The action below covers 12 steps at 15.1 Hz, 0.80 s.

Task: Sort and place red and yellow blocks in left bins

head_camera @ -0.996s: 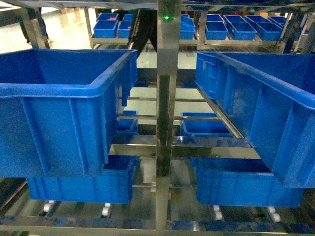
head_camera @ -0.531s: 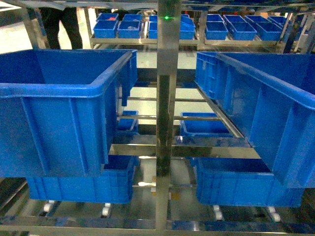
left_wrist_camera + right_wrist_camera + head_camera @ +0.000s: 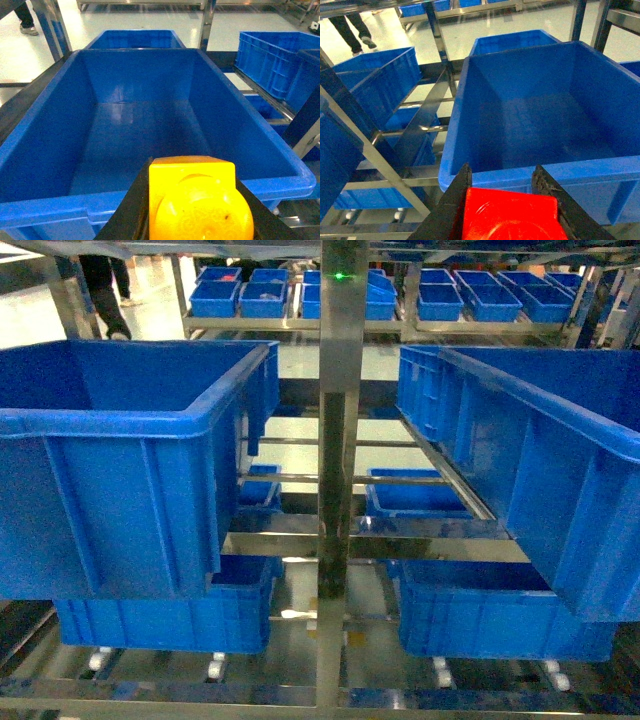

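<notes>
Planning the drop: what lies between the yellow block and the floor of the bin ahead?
In the left wrist view, only the bin's near rim lies beyond the yellow block; the floor looks bare.

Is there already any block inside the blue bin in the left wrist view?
No, the blue bin is bare inside; the yellow block sits between the left gripper's fingers.

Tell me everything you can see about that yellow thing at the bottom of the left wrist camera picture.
The yellow block is a glossy orange-yellow plastic toy brick, chunky, with a flat squarish back part and a rounded, dome-like front. It sits clamped between the left gripper's two dark fingers, which press against its sides. It is held at the near rim of a deep blue bin whose visible floor holds nothing. Its underside is hidden.
</notes>
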### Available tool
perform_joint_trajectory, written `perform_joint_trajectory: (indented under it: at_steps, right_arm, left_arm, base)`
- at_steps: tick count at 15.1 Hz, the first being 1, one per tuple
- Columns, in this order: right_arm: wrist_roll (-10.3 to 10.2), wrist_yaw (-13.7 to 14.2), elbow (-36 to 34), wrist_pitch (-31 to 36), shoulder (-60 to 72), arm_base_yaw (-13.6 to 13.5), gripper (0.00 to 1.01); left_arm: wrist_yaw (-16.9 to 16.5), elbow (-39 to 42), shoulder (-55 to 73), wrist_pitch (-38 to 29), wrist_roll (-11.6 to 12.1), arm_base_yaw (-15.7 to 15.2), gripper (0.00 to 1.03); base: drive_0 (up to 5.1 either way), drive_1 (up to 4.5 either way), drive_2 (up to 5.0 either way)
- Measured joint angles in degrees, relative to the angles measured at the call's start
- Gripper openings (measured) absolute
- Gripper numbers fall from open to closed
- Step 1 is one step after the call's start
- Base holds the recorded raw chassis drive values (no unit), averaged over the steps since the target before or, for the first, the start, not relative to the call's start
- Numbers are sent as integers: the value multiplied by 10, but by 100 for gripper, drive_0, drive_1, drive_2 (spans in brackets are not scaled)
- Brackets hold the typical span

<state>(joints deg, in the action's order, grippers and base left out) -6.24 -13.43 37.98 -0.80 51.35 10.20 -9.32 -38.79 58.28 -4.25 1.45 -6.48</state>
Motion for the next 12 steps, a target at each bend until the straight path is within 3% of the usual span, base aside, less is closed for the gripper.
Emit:
perform_joint_trajectory:
  at_steps: [12]
  right_arm:
    - [-2,0,-1,0,0,0,28]
  left_arm:
    - [-2,0,0,1,0,1,26]
  base:
    - [0,0,0]
